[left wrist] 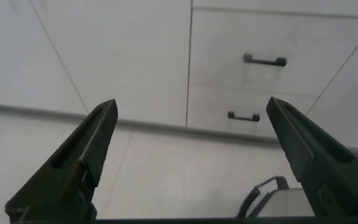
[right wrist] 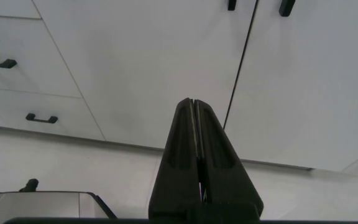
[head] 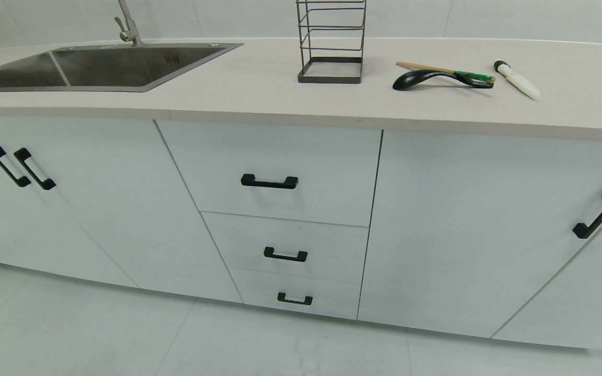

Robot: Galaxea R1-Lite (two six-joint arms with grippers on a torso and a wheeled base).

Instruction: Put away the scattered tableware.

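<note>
Tableware (head: pixel 452 74) was in neither claw. The left claw (left wrist: pixel 191 102) hung with its two fingers spread wide and nothing between them, while the right claw (right wrist: pixel 193 102) had its fingers pressed flat together on nothing. Both claws sat low. Just ahead of the left claw were the floor (left wrist: pixel 185 168) and the lower drawers (left wrist: pixel 264 60), and ahead of the right claw was a plain cabinet door (right wrist: pixel 135 68). The tableware lay well above and beyond them on the countertop (head: pixel 259 94), more to the right claw's side. It comprised a black spoon (head: pixel 421 78), a wooden-handled utensil (head: pixel 426 67) just behind it, and a white-handled tool (head: pixel 519 82) a little farther out. A wire rack (head: pixel 331 47) stood on the same surface between these pieces and the sink (head: pixel 102 65), apart from all three. By my reading the task had hardly begun: nothing sat in the rack and no piece was grasped, so the step in hand was the approach. The next move would call for raising an arm to counter height, most likely the right one, parting its fingers, and bringing them down across a handle; the spoon's arched handle looked the easiest grip. The rack's top was cut off by the frame edge. Whether the wooden handle touched the spoon could not be told, and the green part at its end was too small to identify, as was the kind of tool the white one was.
</note>
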